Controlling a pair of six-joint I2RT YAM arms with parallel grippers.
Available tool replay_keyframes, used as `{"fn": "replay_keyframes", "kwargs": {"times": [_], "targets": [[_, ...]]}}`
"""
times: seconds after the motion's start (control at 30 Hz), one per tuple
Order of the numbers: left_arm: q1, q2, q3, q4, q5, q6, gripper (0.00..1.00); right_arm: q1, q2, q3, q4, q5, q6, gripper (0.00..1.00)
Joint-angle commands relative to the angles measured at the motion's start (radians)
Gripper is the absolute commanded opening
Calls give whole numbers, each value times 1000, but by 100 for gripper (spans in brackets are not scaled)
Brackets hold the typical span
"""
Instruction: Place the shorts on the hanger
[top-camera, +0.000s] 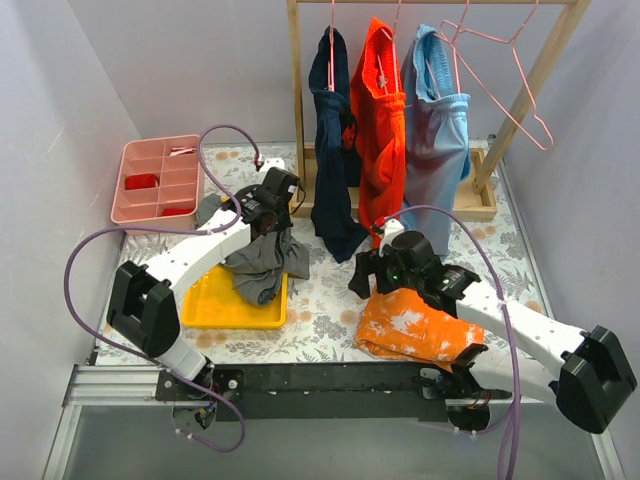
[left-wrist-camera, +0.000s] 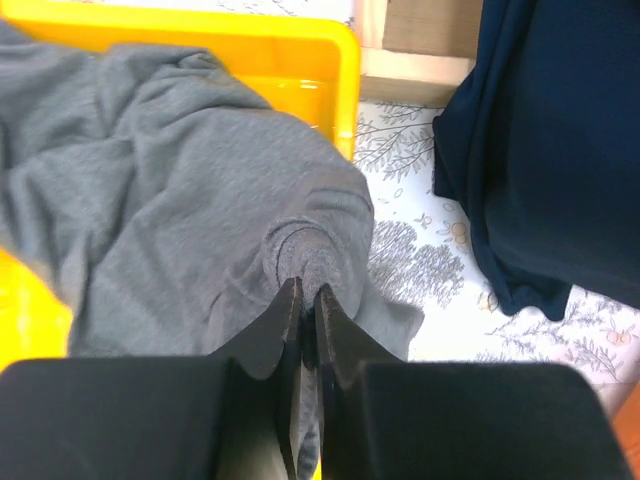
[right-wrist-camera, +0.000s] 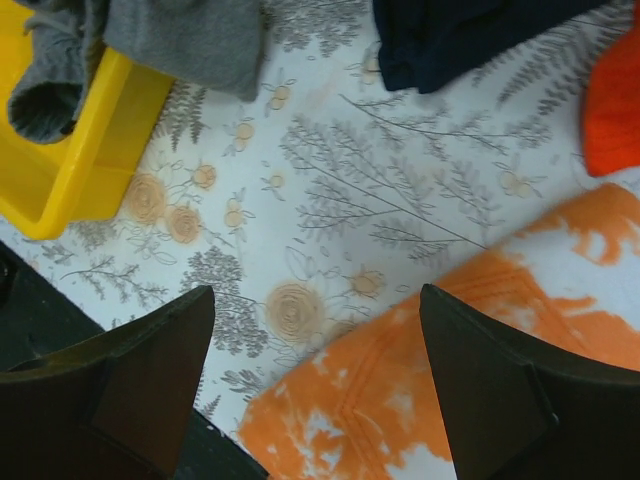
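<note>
The dark grey shorts (top-camera: 262, 262) lie crumpled over the back right part of a yellow tray (top-camera: 215, 305) and spill onto the table. My left gripper (top-camera: 270, 222) holds their top raised; in the left wrist view it (left-wrist-camera: 307, 290) is shut on a pinched fold of the shorts (left-wrist-camera: 180, 180). The salmon-pink wire hanger (top-camera: 500, 95) hangs bare at the right end of the wooden rack (top-camera: 530, 90). My right gripper (top-camera: 365, 275) hovers open with nothing between its fingers, over the table beside the orange blotched cloth (right-wrist-camera: 440, 400); the right gripper (right-wrist-camera: 315, 290) is well apart from the shorts (right-wrist-camera: 180, 35).
On the rack hang a navy garment (top-camera: 335, 160), a red-orange garment (top-camera: 380, 130) and light blue shorts (top-camera: 437, 130). A pink compartment box (top-camera: 155, 180) stands at the back left. The orange white-blotched cloth (top-camera: 415, 325) lies at the front right.
</note>
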Motion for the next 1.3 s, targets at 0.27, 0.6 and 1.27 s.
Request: {"fn": "replay_keyframes", "kwargs": {"times": [0.27, 0.6, 1.27], "targets": [[24, -423, 93, -170, -109, 45, 0, 315, 376, 330, 295, 148, 59, 83], [24, -446, 140, -184, -88, 59, 0, 418, 622, 522, 384, 220, 125, 77], [24, -581, 153, -169, -4, 93, 0, 421, 521, 793, -12, 631, -72, 1]]}}
